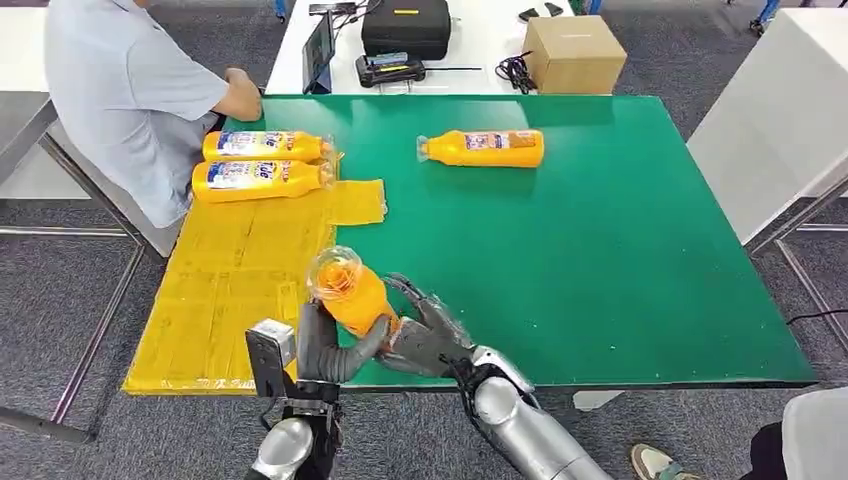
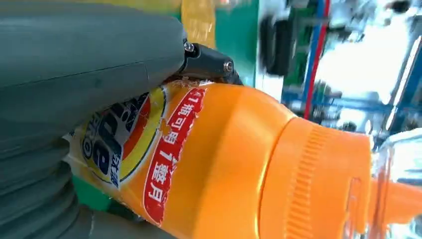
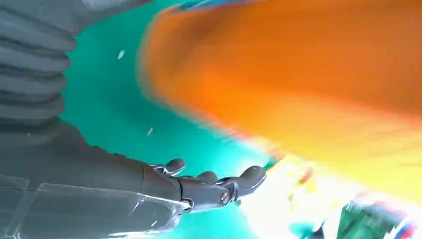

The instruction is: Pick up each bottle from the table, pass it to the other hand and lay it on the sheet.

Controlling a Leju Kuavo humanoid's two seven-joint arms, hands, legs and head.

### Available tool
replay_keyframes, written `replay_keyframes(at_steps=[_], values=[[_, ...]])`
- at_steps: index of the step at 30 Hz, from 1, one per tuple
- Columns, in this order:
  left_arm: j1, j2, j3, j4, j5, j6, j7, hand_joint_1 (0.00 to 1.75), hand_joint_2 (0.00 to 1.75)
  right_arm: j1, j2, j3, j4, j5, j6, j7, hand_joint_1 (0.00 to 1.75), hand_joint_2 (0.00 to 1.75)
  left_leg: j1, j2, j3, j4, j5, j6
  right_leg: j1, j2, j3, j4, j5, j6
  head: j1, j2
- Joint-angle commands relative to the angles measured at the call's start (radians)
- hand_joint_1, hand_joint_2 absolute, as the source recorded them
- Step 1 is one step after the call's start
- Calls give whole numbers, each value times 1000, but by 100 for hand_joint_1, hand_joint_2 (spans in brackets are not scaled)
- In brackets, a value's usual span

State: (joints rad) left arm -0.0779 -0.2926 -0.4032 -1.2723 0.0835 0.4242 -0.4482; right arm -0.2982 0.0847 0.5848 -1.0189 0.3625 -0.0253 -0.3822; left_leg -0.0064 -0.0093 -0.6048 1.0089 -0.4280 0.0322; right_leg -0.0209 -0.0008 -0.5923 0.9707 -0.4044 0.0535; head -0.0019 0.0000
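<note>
Near the green table's [image 1: 620, 250] front edge, the left hand [image 1: 335, 350] grips the orange plastic bottle [image 1: 350, 292] mid-handover while the right hand [image 1: 425, 330] is open beside it, two bottles [image 1: 262, 162] lying on the yellow sheet [image 1: 235, 280] and one [image 1: 482, 148] still waiting.

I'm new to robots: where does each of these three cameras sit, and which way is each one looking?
Head view: high on the body, looking forward and down at the green table, yellow sheet and both silver arms.
Left wrist view: behind the left hand, close on the held bottle it grips.
Right wrist view: behind the right hand, open beside the blurred orange bottle above the green table.
Shared: all three show the held bottle; the head view also shows both hands.
</note>
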Motion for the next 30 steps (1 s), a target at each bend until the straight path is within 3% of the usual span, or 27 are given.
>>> replay_keyframes(at_steps=[1, 5, 7, 13, 16, 24, 30], values=[[25, 34, 92, -70, 15, -2, 14, 175, 175, 80, 25, -137, -77, 53, -138, 2, 0, 175, 1, 2, 4, -1, -2, -2, 1, 2, 3, -1, -1, -2, 0, 0], [18, 56, 80, -69, -74, 78, -25, 175, 175, 116, 19, -186, -134, 37, -152, -34, 0, 175, 1, 0, 4, 0, -2, -2, 1, 0, 4, 0, -2, -3, 0, 0], [-13, 82, 51, -20, -340, 250, -37, 175, 175, 138, 23, -210, -172, 38, -149, -49, 0, 175, 0, 0, 1, -1, 0, -1, 0, -1, 1, 0, -1, -1, 0, 0], [-77, 70, 176, 112, -1096, 274, 184, 175, 175, 105, 40, -216, -153, 59, -82, -64, 0, 175, 1, 1, 3, -1, 0, -2, 1, 1, 2, -1, 0, -2, 0, 0], [-157, 78, 210, 213, -1235, 274, 220, 175, 175, 62, 50, -214, -115, 48, -50, -73, 0, 175, 0, 2, 2, -1, 0, -2, 0, 1, 2, -1, 0, -2, 0, 0], [-208, 84, 211, 266, -1289, 274, 239, 175, 175, 49, 50, -211, -116, 48, -45, -75, 0, 175, 2, 2, 4, -1, 0, -2, 2, 1, 4, -1, 0, -3, 0, 0], [-340, 156, 91, 484, -1292, 209, 246, 175, 175, 41, 48, -200, -135, 27, -13, -89, 0, 175, 1, 0, 3, 0, 1, -2, 1, -1, 4, 1, -1, -3, 0, 0]])
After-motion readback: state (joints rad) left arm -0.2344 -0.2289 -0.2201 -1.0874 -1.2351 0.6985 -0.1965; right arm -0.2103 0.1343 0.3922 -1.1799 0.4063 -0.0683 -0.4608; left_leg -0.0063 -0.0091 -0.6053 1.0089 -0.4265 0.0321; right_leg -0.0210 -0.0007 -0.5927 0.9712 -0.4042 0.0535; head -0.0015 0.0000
